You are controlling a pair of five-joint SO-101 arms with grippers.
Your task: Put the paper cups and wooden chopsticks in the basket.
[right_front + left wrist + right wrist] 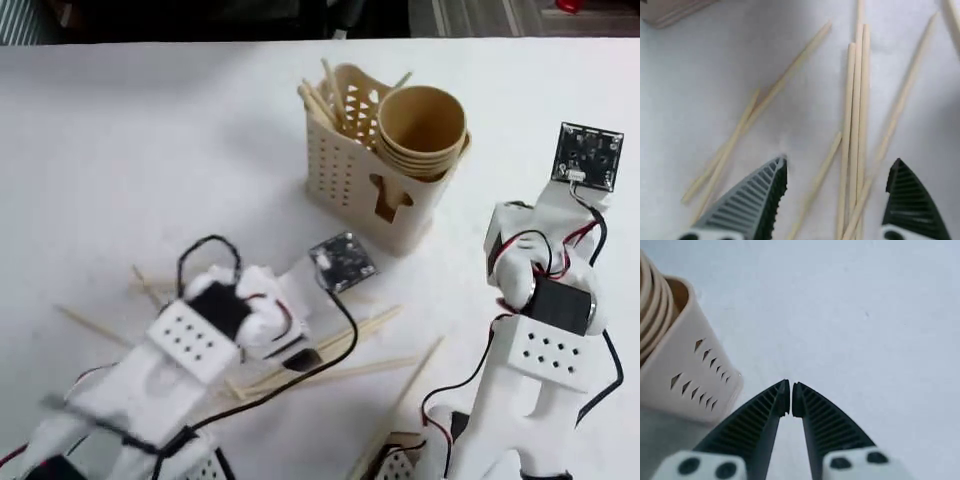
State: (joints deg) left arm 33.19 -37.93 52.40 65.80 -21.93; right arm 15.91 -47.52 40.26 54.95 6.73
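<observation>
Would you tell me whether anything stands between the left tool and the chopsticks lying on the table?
Nothing visible does: the left tool hangs open above the loose chopsticks, with only bare table around them.

The left arm is lying over the loose chopsticks on the table, so their middle parts are hiding under it. The basket is hiding the low parts of the paper cups and of the sticks standing in it. In the left wrist view the basket is showing as a blurry corner, cut by the edge. In the right wrist view the edge is cutting off most of the cups.
</observation>
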